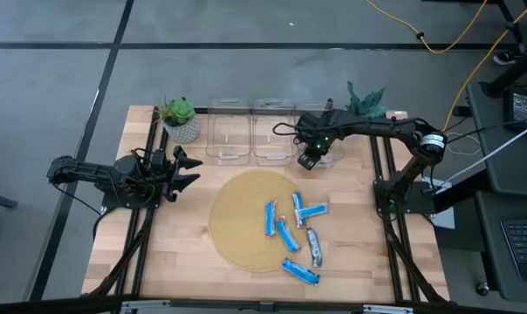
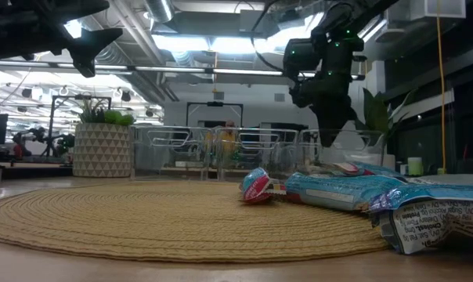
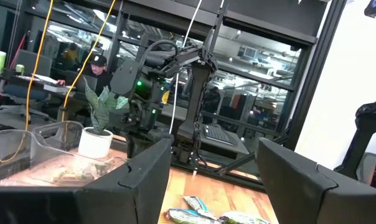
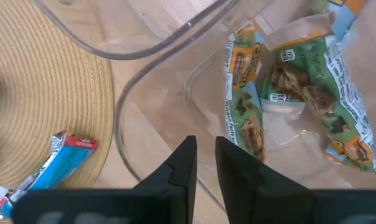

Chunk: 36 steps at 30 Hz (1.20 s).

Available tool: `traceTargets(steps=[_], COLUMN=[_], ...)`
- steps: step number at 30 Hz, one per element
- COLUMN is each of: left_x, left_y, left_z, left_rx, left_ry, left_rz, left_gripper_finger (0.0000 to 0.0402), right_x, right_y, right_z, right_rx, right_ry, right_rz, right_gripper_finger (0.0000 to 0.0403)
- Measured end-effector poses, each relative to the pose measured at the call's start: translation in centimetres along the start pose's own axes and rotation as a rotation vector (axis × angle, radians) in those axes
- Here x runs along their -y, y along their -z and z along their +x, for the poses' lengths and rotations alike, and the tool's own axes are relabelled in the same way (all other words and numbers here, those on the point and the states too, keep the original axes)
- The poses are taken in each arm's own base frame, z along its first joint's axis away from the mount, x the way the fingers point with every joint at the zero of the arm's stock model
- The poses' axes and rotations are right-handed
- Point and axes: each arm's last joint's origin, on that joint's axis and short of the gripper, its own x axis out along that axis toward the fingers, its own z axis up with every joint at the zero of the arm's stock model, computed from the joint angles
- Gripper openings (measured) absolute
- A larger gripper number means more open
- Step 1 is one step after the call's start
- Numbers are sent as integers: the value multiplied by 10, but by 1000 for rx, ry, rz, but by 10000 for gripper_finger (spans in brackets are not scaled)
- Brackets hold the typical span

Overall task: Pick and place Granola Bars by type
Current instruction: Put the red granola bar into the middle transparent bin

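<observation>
Several bright blue granola bars (image 1: 285, 234) lie flat on the right half of a round woven mat (image 1: 246, 218), and one more and a silvery blue one lie on the wood just off its right side. In the low view they show as a heap of blue bars (image 2: 338, 190). Several green-brown bars (image 4: 312, 87) lie on the floor of the rightmost clear bin (image 1: 325, 150). My right gripper (image 4: 205, 163) hovers over that bin's near rim, pointing down, shut and holding nothing. My left gripper (image 1: 187, 170) waits open above the table's left side, level, pointing toward the mat.
Two more clear bins (image 1: 229, 131) (image 1: 272, 131) stand along the far edge, between a potted plant (image 1: 181, 118) and another plant (image 1: 366, 100). Bare wood surrounds the mat at the near edge. A person (image 3: 98, 68) sits beyond the table.
</observation>
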Motion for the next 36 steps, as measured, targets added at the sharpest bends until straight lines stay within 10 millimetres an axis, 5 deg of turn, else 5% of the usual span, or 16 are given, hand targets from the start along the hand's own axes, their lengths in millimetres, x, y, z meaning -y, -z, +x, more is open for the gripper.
traceTargets(steps=[5, 11, 23, 36], left_x=[0, 0, 0, 0], left_y=[0, 0, 0, 0], left_z=[0, 0, 0, 0], left_rx=[0, 0, 0, 0], left_ry=[0, 0, 0, 0], left_rz=[0, 0, 0, 0], left_gripper_finger=[226, 226, 226, 226], right_x=[3, 6, -4, -45], right_y=[2, 11, 52, 109], right_z=[-6, -41, -113, -163], right_rx=[27, 176, 422, 636], right_ry=[92, 190, 62, -168], right_rz=[13, 38, -9, -210], right_gripper_finger=[63, 63, 63, 63])
